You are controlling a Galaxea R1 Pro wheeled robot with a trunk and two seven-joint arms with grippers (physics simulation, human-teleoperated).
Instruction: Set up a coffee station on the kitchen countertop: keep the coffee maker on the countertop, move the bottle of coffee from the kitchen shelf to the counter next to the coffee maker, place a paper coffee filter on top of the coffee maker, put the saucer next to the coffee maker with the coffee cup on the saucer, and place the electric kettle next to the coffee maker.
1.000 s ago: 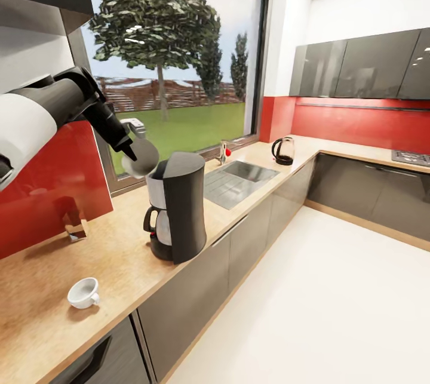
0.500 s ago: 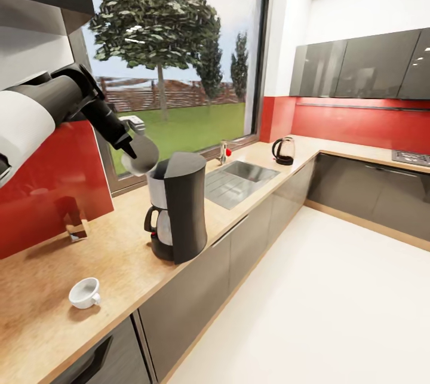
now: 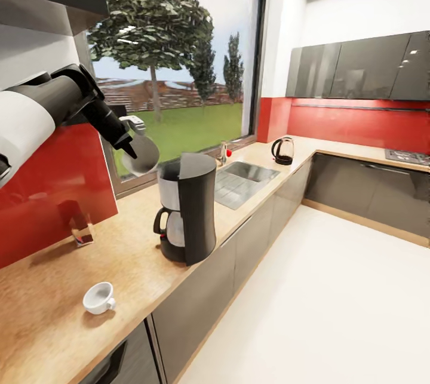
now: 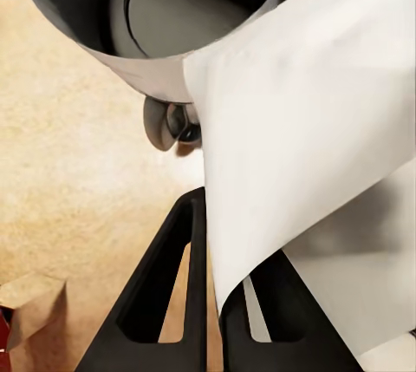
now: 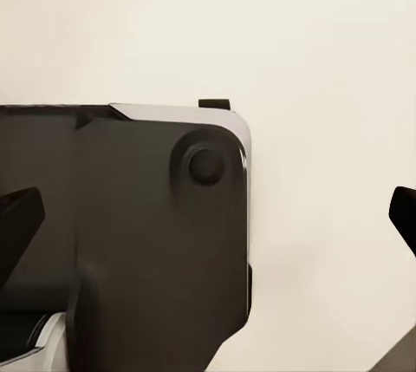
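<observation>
White paper filter point(image 3: 142, 156) pinched in left hand point(image 3: 132, 146), above coffee maker point(image 3: 186, 215)

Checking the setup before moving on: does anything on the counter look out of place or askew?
The cup sits bare on the countertop, no saucer under it. The kettle stands far off past the sink, not by the coffee maker. Nothing looks spilled or damaged.

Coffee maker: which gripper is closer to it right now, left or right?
Left. The left gripper holds the paper filter just above and behind the coffee maker, over its open top in the left wrist view. The right gripper is open, pointing down at the floor and the robot's base.
</observation>
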